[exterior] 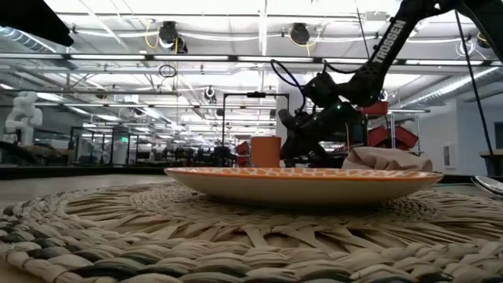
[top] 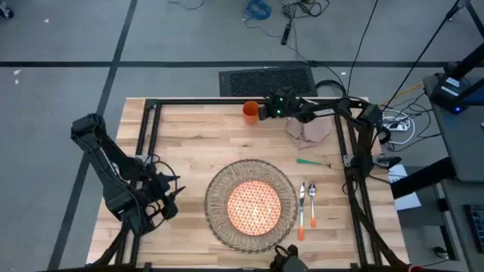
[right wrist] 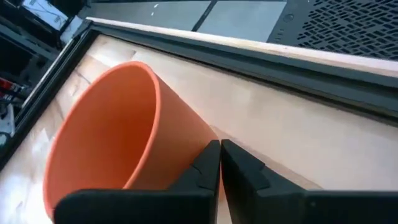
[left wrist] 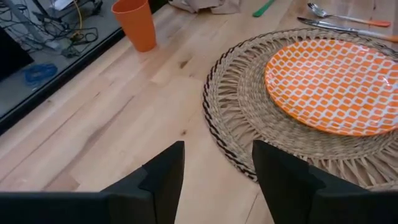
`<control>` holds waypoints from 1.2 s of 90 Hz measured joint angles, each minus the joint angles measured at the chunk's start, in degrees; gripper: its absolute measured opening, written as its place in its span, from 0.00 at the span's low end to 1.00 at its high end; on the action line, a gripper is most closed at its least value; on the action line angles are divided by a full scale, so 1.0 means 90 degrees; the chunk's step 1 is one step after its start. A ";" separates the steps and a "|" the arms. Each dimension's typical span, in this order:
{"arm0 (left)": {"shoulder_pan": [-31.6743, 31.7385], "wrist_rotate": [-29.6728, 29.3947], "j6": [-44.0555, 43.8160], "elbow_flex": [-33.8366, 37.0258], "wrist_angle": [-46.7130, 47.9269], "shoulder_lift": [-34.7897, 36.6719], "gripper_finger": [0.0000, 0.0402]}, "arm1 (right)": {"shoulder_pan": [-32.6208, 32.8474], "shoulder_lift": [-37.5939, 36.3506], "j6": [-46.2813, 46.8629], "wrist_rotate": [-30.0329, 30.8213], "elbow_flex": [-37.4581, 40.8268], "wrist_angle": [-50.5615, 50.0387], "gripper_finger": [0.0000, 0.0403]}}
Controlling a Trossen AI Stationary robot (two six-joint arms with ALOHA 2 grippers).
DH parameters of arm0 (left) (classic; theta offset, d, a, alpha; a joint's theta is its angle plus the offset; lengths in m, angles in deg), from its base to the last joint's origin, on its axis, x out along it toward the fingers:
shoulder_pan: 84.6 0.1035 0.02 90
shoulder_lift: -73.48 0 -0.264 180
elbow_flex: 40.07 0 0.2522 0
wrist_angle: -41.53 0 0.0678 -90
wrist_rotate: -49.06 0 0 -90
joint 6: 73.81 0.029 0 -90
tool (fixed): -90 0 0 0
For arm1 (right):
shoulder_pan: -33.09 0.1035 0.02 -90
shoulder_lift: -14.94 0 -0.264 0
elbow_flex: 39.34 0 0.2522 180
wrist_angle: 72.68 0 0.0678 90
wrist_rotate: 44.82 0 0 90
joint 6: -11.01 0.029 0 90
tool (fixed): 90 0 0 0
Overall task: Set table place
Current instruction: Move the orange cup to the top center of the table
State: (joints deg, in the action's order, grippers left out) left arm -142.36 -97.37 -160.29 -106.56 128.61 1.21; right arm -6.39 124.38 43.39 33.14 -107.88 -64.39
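Mat (exterior: 236, 228) nearest, plate (exterior: 302, 182) on it | cup (top: 250, 112) at worktop (top: 189, 143) 12 o'clock | right claw (right wrist: 220, 163) pressed together at cup's wall; we'd reopen, straddle rim | left claw (left wrist: 217, 171) spread, 8 o'clock, waits

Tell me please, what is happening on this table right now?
The robot is setting a place. The right gripper is at the orange cup near the table's far edge, jaws shut beside it. The plate already sits on the woven placemat, with cutlery beside it. The left gripper waits open left of the placemat.
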 joint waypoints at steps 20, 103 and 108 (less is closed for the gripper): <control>0.0000 0.0001 0.0004 0.0000 -0.0019 0.0000 0.44 | 0.0190 -0.0003 -0.0017 0.0020 -0.0273 -0.0240 0.00; 0.0000 0.0148 0.0191 0.0000 -0.0267 0.0000 0.44 | 0.0231 -0.0004 -0.2211 0.0148 -0.1025 -0.2389 0.00; 0.0000 0.0122 0.0189 0.0000 -0.0265 0.0000 0.44 | 0.0283 -0.0004 -0.2195 0.0120 -0.1025 -0.2384 0.00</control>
State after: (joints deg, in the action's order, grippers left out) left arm -142.36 -96.27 -158.58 -106.56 126.23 1.21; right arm -3.84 124.35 23.63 34.22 -117.11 -85.84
